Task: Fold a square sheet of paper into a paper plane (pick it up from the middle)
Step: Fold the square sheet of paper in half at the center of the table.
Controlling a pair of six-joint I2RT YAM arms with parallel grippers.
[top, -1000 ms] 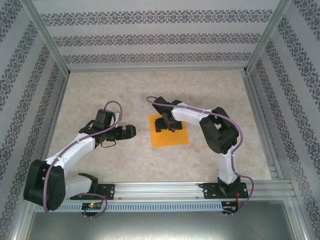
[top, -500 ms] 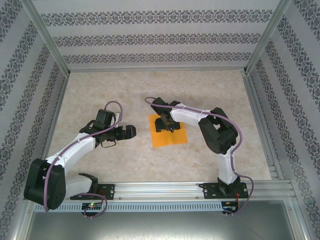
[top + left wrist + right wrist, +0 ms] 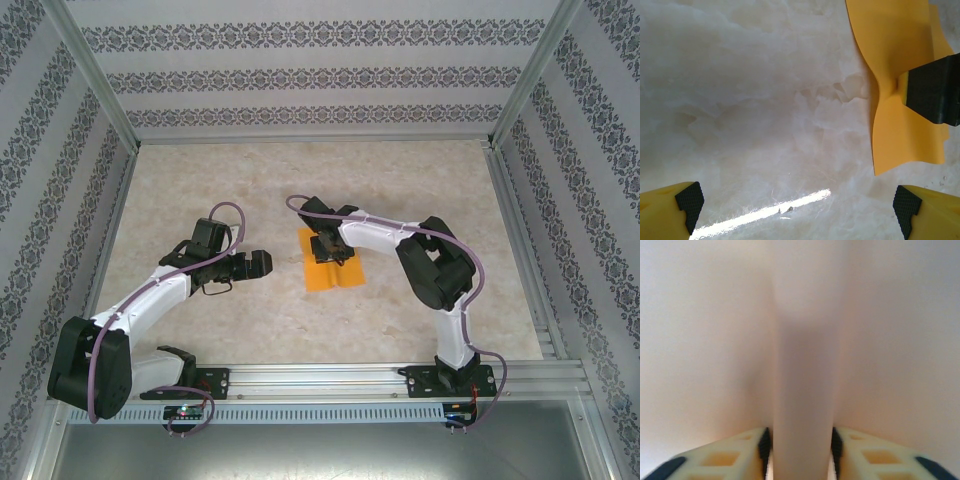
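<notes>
**Right gripper [image 3: 328, 248] closed on the middle of the square sheet of paper [image 3: 345, 275]**

The orange sheet is found near the middle of the table [image 3: 250, 180], a little right of centre. It is buckled, not flat. In the right wrist view a raised ridge of paper is seen standing between the two pads [image 3: 764, 442] and is touched on both sides. From the left wrist view the sheet [image 3: 895, 50] is seen drawn into a waist where the dark finger [image 3: 932, 95] bites, and its near and far edges are fanned out. The left gripper [image 3: 262, 263] is held just left of the sheet over bare table, with its jaws wide apart and nothing between them.

The pick-up from the middle is judged to be the step in hand. The pinch should be made firm before any lift is begun, since thin paper is easily slipped out of a loose hold. A slow, straight rise is advised, so that the ridge is neither torn nor dragged off the centre line. A skewed crease here would likely be carried into the first fold. The left gripper is best held clear until the sheet hangs free; an edge could then be taken.
</notes>
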